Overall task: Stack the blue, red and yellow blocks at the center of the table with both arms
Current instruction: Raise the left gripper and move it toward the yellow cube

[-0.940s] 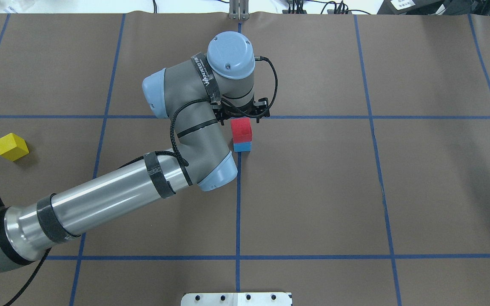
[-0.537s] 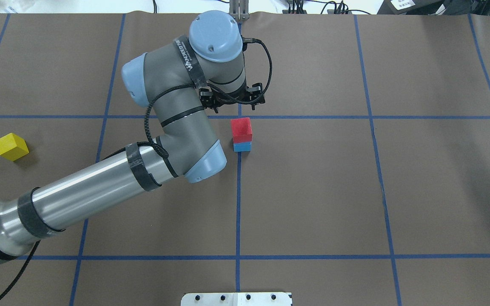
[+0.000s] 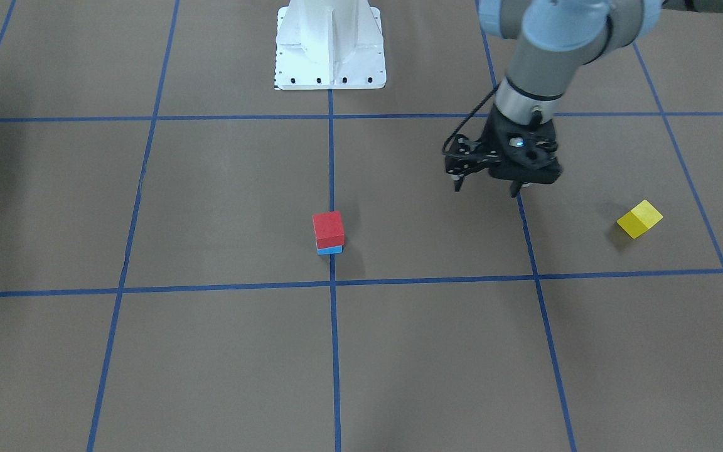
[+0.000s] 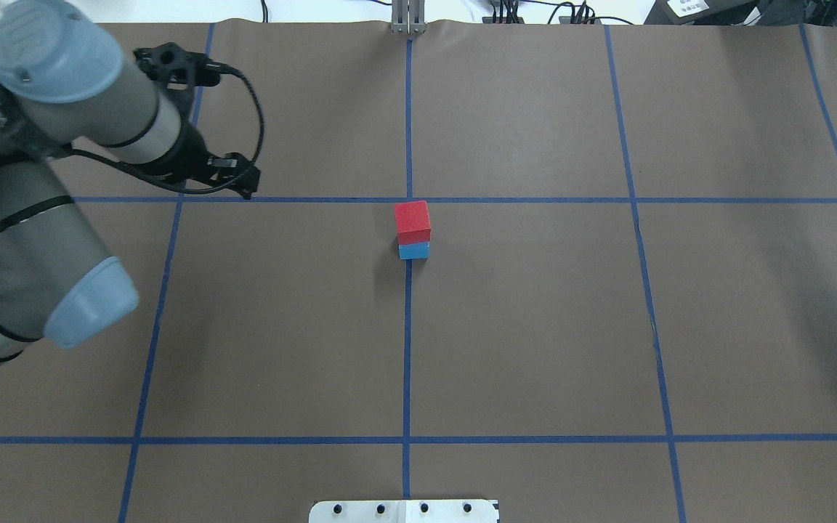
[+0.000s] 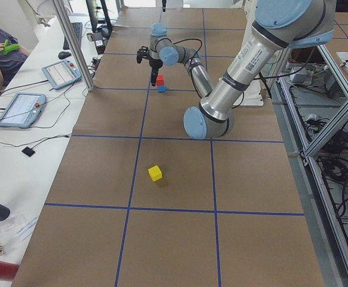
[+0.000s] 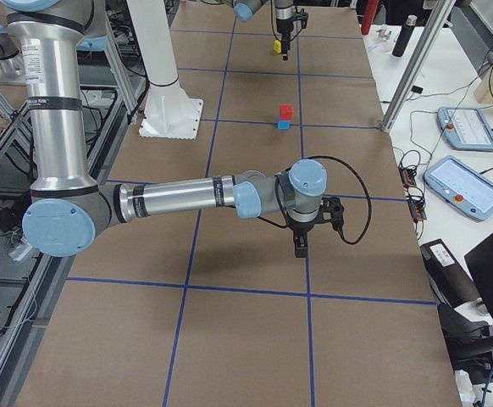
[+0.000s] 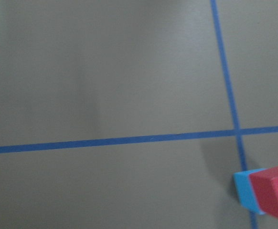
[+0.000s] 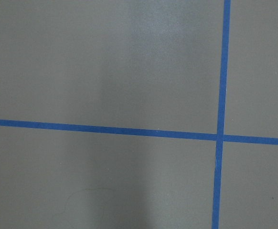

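A red block (image 4: 412, 220) sits on a blue block (image 4: 413, 251) at the table's centre; both also show in the front view (image 3: 327, 230) and at the lower right of the left wrist view (image 7: 272, 191). The yellow block (image 3: 639, 218) lies alone on the robot's left side; my arm hides it in the overhead view. My left gripper (image 3: 487, 187) is open and empty above the table, between the stack and the yellow block, and shows in the overhead view (image 4: 226, 181). My right gripper (image 6: 301, 246) shows in the exterior right view and at the top edge of the left view, and is open.
The brown table cover (image 4: 535, 327) carries a grid of blue tape lines (image 4: 407, 363). The robot's white base plate (image 3: 330, 44) stands at the near edge. Tablets and cables lie on a side bench (image 6: 458, 178) past the far edge.
My left arm has swung away from the stack towards the robot's left, with the gripper open and empty. The red block stays on the blue one.
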Tool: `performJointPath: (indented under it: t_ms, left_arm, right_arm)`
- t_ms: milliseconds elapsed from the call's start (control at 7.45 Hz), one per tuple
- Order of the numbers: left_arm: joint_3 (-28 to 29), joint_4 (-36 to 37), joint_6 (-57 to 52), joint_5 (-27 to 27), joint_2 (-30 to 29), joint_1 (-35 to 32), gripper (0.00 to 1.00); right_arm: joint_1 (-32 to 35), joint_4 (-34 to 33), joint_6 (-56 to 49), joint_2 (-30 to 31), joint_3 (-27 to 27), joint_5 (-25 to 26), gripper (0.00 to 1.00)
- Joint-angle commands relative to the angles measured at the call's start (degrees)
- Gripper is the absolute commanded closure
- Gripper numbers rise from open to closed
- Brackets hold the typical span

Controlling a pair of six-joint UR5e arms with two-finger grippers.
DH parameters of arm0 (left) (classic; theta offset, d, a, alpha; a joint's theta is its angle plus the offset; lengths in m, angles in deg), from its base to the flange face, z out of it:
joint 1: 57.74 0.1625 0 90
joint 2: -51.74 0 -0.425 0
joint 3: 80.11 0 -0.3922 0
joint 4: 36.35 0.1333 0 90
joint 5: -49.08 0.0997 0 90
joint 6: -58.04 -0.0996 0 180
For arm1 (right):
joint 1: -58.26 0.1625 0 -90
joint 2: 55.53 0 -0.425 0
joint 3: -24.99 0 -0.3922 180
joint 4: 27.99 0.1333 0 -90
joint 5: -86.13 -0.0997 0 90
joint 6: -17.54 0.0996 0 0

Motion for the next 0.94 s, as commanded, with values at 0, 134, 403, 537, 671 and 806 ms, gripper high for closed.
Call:
performJointPath:
  t_ms: [0,134,403,537,671,806]
  left_arm:
    - [-2.1,-12.6,-4.9,-0.3,18.2,-4.3,0.0]
    - [-0.7,-20.0,-1.9,-0.4,24.2,-6.8,0.0]
    - [1.5,-22.1,2.0,-2.6,28.8,-12.2,0.0]
    - [3.7,-22.3,6.8,-2.6,29.1,-12.1,0.0]
    - [7.6,-27.3,12.7,-2.4,28.6,-11.8,0.0]
    - [13.1,-35.6,17.6,-2.2,28.3,-11.7,0.0]
  right_arm:
    - [-0.1,0.0,0.3,0.0,0.0,0.2,0.0]
    - [-0.1,0.0,0.5,-0.3,0.2,0.2,0.0]
    - [-0.1,0.0,0.6,-0.5,0.2,0.2,0.0]
    - [-0.1,0.0,0.6,-0.6,0.1,0.2,0.0]
    - [-0.1,-0.1,0.6,-0.8,0.2,0.2,0.0]
    - [-0.1,0.0,0.6,-0.9,0.2,0.2,0.0]
